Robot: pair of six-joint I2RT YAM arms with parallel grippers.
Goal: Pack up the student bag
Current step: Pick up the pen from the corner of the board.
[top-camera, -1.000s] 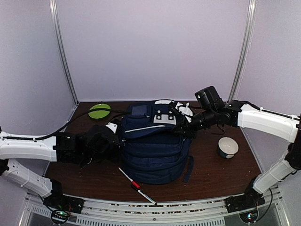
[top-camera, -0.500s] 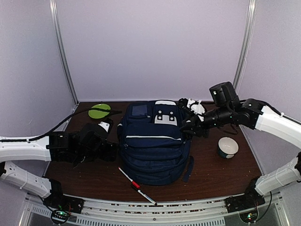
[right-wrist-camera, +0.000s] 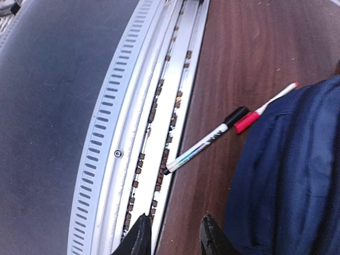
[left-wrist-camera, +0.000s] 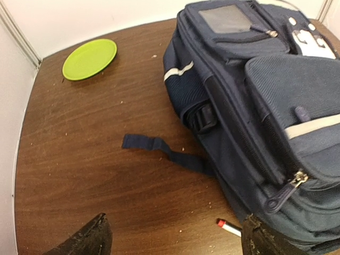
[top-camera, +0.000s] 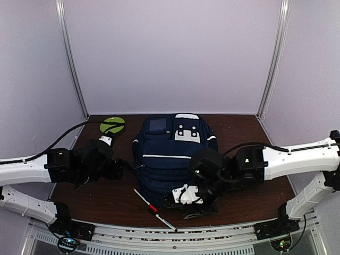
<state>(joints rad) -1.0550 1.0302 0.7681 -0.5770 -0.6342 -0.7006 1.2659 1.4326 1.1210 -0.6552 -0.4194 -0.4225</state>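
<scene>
The student bag [top-camera: 172,154] lies zipped on the surface [top-camera: 239,133], contents hidden. At its 9 o'clock the left hand [left-wrist-camera: 178,239] gapes wide; at 5 o'clock the right hand [right-wrist-camera: 175,239] has its fingers slightly apart, holding nothing.

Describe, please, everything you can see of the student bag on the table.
The student bag is a large navy-blue fabric backpack lying flat, front up, on the brown wooden table. White reflective stripes cross its front; a white patch sits near its far end beside a grey-panelled pocket. The zips in view look shut. A black side buckle shows on the left arm's side, where a loose dark strap trails onto the wood. A red-capped pen lies close against its near edge.
</scene>
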